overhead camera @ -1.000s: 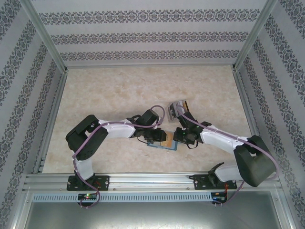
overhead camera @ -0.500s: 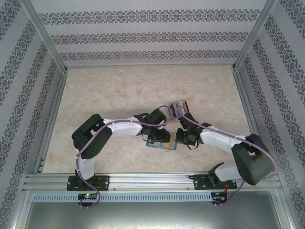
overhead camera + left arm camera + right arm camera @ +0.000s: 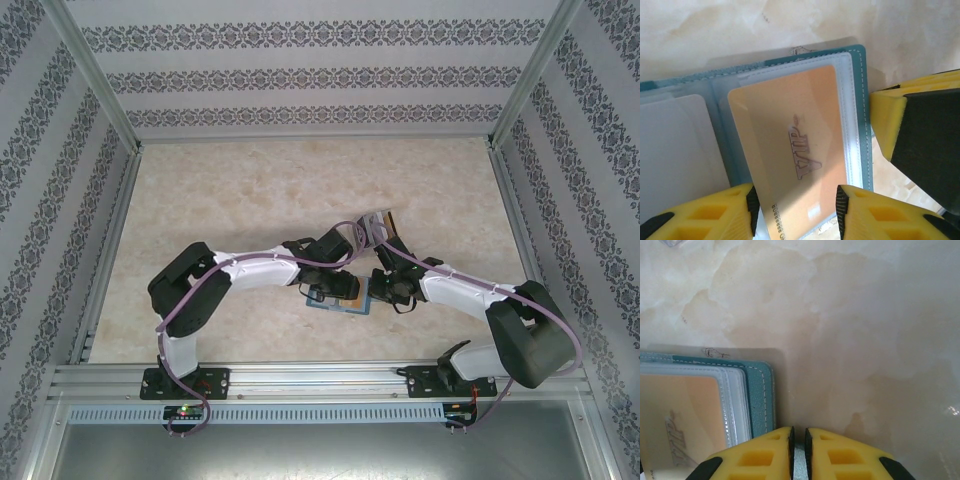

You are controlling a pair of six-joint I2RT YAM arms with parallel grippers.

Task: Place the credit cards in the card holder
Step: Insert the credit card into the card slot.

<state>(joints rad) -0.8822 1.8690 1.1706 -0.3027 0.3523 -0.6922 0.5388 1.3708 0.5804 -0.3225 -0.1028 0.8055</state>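
— Where is the left gripper [image 3: 796, 215]?
— It is over the open card holder [image 3: 862, 100], near the front middle of the table [image 3: 250, 190]. Its pads are open around one end of the orange card [image 3: 790, 145], which lies askew on the right-hand clear sleeve.
— And rightward?
— The right gripper [image 3: 799, 452] sits just off the holder's teal right edge, with its jaws pressed nearly together. Bare table spreads beyond it.

The card holder [image 3: 861, 70] lies open on the pale marbled table [image 3: 790, 22], clear sleeves up. A yellow-orange credit card [image 3: 790, 125] (stamped VIP) lies tilted over the sleeve right of centre. Its 6 o'clock end sits between the yellow fingers of the left gripper [image 3: 796, 197]; whether they pinch it is unclear. At 3 o'clock the right gripper [image 3: 900, 125] stands just beside the holder's edge.
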